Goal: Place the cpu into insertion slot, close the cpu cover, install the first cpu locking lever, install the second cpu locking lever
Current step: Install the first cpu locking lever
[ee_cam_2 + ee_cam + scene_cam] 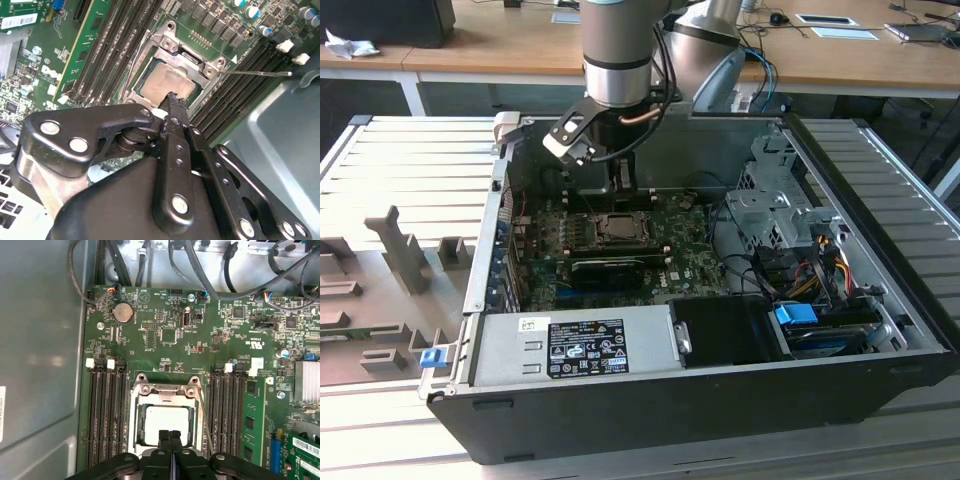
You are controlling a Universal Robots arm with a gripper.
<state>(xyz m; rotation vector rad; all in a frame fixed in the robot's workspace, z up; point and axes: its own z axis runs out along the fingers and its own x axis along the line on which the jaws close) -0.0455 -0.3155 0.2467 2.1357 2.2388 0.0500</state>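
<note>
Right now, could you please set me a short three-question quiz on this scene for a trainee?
1. True or false: the cpu sits in the slot.
2. The gripper is: A) open wide, B) shut on nothing, C) shut on the cpu.
3. What colour is the motherboard?
Key: 1 true; 2 B; 3 green.
</note>
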